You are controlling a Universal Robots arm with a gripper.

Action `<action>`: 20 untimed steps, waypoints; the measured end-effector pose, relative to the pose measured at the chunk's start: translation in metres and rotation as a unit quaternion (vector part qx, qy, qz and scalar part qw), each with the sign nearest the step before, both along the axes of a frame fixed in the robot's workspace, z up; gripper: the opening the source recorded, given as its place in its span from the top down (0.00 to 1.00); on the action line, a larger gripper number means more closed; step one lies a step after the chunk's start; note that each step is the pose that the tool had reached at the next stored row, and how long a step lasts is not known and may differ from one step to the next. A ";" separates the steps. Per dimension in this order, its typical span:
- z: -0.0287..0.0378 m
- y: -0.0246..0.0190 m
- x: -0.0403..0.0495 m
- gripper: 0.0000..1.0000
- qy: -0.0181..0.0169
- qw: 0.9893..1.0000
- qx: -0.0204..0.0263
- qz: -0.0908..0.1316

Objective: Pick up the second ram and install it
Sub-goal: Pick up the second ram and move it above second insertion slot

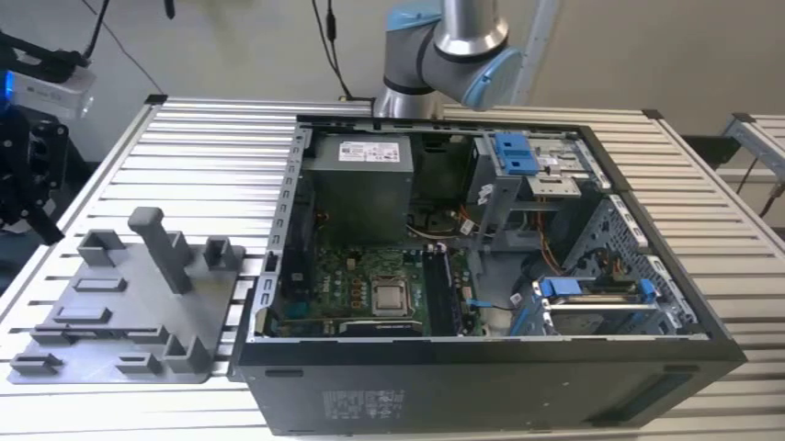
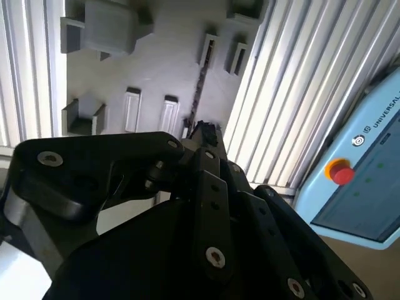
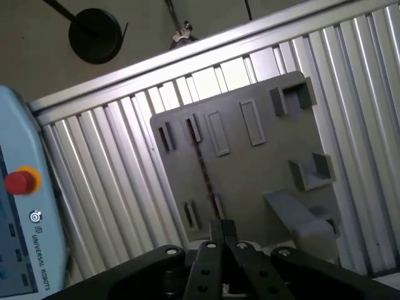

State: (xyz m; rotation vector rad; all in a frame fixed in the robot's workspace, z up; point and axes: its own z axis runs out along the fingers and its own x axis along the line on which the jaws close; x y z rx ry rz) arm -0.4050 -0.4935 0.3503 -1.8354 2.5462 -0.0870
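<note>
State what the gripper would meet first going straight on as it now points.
Probably the second ram, standing on edge in the grey fixture plate ahead of the gripper; depth is unclear.

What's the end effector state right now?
End effector: closed, holding nothing; the memory stick sits in the grey tray.

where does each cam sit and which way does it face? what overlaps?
Exterior view: off the arm, raised, looks down on slatted table, open computer case, grey fixture plate; an arm joint shows behind the case.
First wrist view: on the wrist, looks down past the pincer at the plate and the second ram standing in it.
Second wrist view: same target, turned roughly opposite; pincer in front.
Shared: both wrist views show ram, plate, pendant.
</note>
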 end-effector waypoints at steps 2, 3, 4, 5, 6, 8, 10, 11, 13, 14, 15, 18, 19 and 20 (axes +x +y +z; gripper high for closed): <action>-0.0004 0.0001 0.0000 0.89 0.000 1.000 0.001 0.013; -0.0006 0.0000 0.0000 0.89 0.000 1.000 0.001 0.017; -0.0012 0.0000 0.0000 0.89 0.000 1.000 0.001 0.021; -0.0019 0.0000 0.0000 0.89 0.001 1.000 0.001 0.024; -0.0024 0.0000 0.0000 0.89 0.001 1.000 0.001 0.027; -0.0025 0.0000 0.0000 0.89 0.001 1.000 0.001 0.029; -0.0025 0.0000 0.0000 0.89 0.001 1.000 0.001 0.030; -0.0027 0.0000 0.0000 0.89 0.001 0.999 0.001 0.035; -0.0034 0.0000 0.0000 0.89 0.001 0.999 0.001 0.053; -0.0037 0.0000 0.0000 0.89 0.001 0.998 0.001 0.062; -0.0040 0.0000 0.0000 0.89 0.001 0.998 0.001 0.070; -0.0057 -0.0004 -0.0017 0.89 0.001 0.997 0.001 0.082; -0.0064 -0.0006 -0.0028 0.89 0.001 0.996 0.001 0.085; -0.0068 -0.0006 -0.0042 0.89 0.001 0.996 0.001 0.087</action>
